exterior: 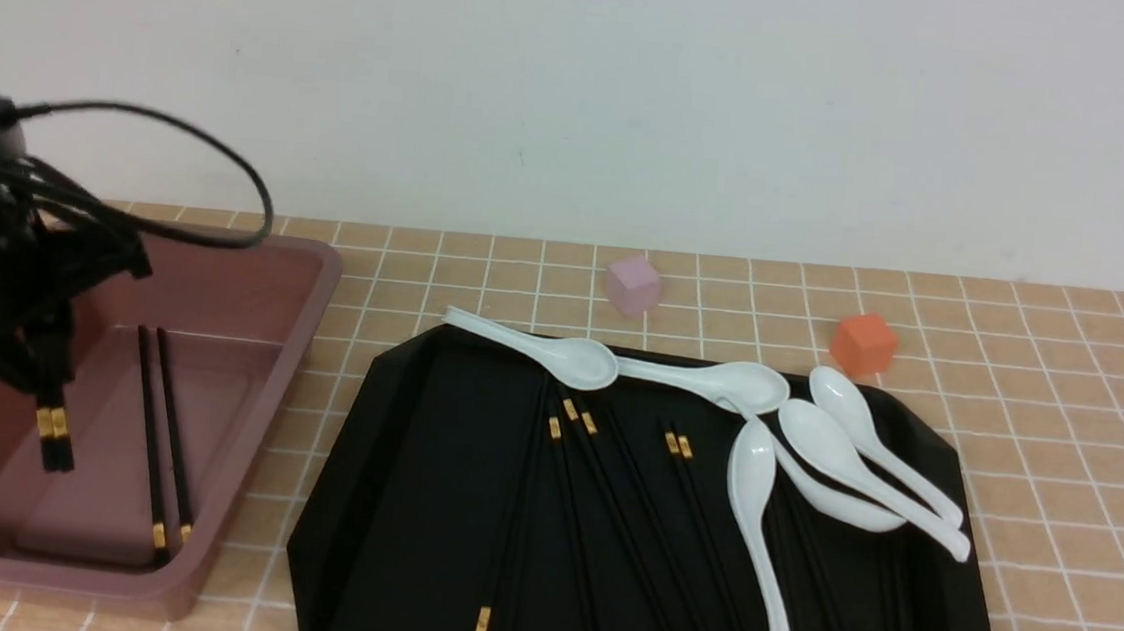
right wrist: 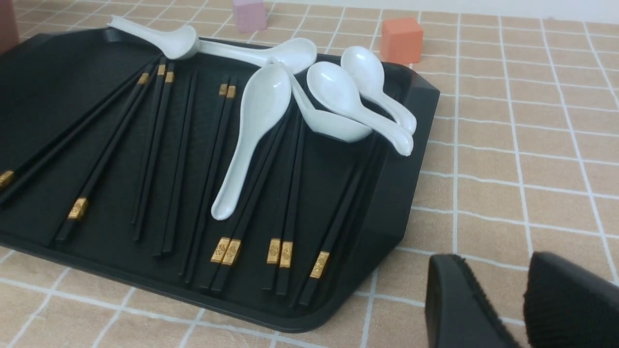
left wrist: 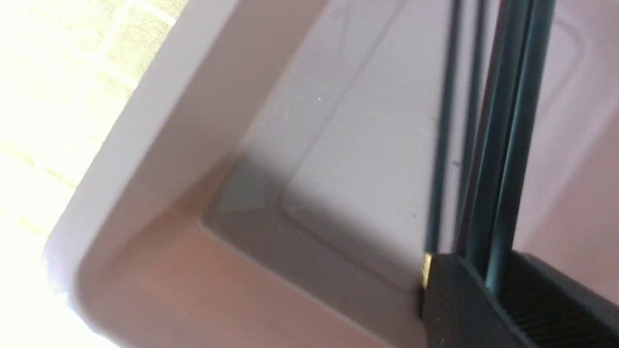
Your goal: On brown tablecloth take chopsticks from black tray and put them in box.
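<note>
Firmly clamped in the left pincer (exterior: 50, 386), a pair of chopsticks (exterior: 56, 438) hangs over the floor of the box (exterior: 316, 281), beside another pair (exterior: 150, 424) lying there. More chopsticks (right wrist: 226, 250) and white spoons (right wrist: 256, 121) lie in the black tray (right wrist: 416, 111) on the brown tablecloth (right wrist: 532, 145); the marks on their gold bands (right wrist: 280, 253) are unreadable. The right pincer (right wrist: 500, 275), jaws apart, hovers empty near the tray.

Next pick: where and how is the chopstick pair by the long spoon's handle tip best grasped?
Take the chopstick pair at its gold-banded ends, straight down from above, jaws across both sticks. They lie flat, side by side and clear there; farther along, white spoons crowd them.
</note>
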You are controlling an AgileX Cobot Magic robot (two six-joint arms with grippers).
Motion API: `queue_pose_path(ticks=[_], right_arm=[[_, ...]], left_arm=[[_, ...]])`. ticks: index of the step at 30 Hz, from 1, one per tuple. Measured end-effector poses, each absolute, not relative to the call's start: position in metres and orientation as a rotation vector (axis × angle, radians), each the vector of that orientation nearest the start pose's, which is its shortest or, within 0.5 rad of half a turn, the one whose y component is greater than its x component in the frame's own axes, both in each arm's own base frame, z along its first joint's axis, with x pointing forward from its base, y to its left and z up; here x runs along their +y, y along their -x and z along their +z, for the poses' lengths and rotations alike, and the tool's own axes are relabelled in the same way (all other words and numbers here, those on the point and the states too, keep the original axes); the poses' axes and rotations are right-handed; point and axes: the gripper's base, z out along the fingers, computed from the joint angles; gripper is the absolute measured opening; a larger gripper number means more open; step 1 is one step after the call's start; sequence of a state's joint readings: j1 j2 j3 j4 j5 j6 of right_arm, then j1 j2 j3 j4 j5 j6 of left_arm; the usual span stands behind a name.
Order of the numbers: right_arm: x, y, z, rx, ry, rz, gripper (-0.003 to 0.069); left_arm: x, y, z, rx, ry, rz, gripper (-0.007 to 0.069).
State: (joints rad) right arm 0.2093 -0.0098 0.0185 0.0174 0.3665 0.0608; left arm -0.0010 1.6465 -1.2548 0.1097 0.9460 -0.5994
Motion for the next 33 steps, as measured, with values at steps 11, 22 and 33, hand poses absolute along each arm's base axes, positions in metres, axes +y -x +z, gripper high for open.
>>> queue_pose_path(ticks=[11,22,33], right_arm=[[0.012,-0.051,0.175,1.859,0.127,0.204,0.0240],[0.012,-0.051,0.175,1.859,0.127,0.204,0.0240],[0.012,-0.051,0.175,1.859,0.127,0.204,0.0240]], left_arm=[[0.007,-0.360,0.205,2.817,0.658,0.042,0.0113],[0.008,-0.364,0.208,2.833,0.646,0.059,0.0192],[0.009,-0.352,0.272,2.793,0.612,0.066,0.0228]])
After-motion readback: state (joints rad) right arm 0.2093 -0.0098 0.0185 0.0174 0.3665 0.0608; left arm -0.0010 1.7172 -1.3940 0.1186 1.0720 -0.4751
